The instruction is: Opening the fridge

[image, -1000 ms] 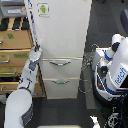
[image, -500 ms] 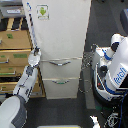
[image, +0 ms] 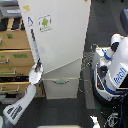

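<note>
Standing mid-frame, the fridge (image: 60,45) has its upper door partly open, green sticker (image: 45,22) showing, two drawers below. The gripper (image: 37,67) sits at the door's edge on the exterior view's left, against the dark vertical handle (image: 33,47); whether its fingers are clamped is too blurred to tell. A tan cabinet (image: 14,57) crowds that side; a second robot body (image: 114,70) is cut off on the exterior view's right.

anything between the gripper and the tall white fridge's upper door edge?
Nothing visible. In the exterior view the gripper sits right at the left edge of the tall white fridge door; contact can't be confirmed at this resolution.
</note>
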Action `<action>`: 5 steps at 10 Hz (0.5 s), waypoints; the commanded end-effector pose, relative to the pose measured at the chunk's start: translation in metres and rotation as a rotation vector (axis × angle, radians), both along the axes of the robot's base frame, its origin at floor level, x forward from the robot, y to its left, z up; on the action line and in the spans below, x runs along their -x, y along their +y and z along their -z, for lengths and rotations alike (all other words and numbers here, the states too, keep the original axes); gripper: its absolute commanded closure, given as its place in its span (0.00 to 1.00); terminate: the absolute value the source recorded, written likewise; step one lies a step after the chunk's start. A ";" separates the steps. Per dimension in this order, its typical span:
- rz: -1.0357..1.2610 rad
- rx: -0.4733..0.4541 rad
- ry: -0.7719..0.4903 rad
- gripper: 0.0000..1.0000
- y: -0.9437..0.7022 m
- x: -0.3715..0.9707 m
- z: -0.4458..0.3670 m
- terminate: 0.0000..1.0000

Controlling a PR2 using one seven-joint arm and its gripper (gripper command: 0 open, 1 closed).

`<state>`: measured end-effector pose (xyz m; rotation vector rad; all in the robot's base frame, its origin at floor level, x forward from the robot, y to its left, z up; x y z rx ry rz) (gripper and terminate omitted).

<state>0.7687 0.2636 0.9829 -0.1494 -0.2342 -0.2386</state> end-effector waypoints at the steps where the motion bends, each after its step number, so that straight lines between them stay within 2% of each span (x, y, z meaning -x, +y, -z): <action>1: 0.913 0.325 -0.971 1.00 -0.026 0.874 -0.531 0.00; 2: 0.993 0.317 -1.069 1.00 -0.023 0.921 -0.530 0.00; 4: 0.740 0.291 -0.911 1.00 0.020 0.733 -0.510 0.00; 5: 0.569 0.254 -0.733 0.00 0.045 0.572 -0.460 0.00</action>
